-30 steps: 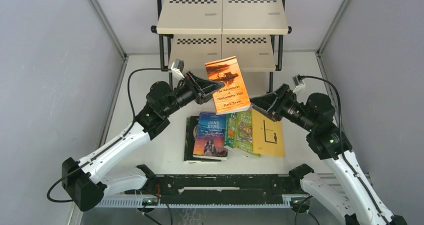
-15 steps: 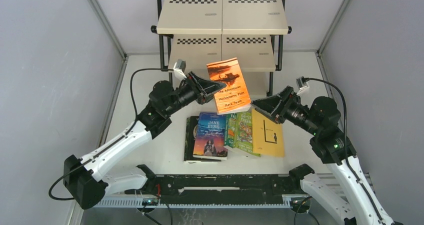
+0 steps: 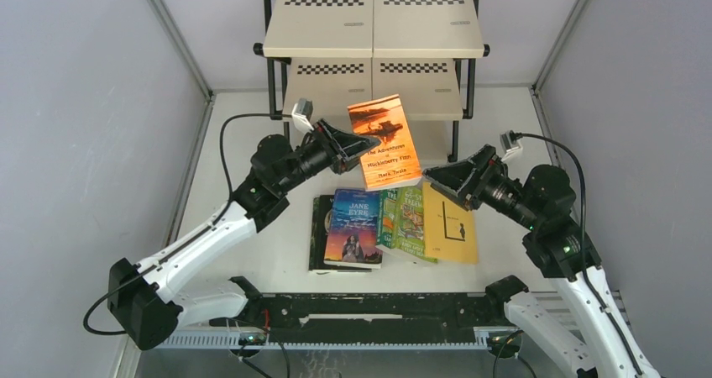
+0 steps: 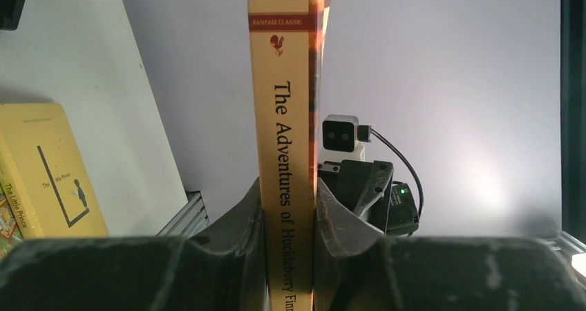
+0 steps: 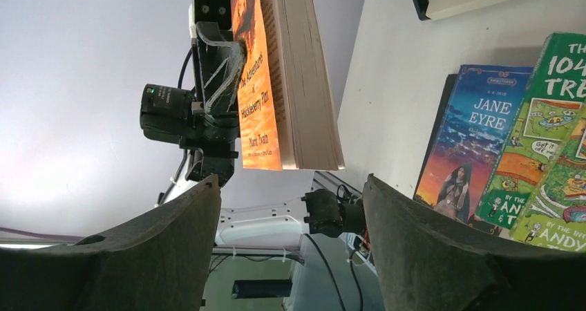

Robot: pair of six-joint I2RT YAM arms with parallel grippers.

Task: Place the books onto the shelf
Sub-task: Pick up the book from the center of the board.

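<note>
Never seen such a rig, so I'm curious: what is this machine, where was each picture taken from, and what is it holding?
Two robot arms are bolted to a table. One picture comes from a fixed camera above and behind them; the other two from a camera on each wrist. The left gripper is shut on an orange Huckleberry Finn paperback, raised before the shelf. The right gripper is open and empty. On the table lie Jane Eyre, two green cartoon books and a yellow book.
</note>
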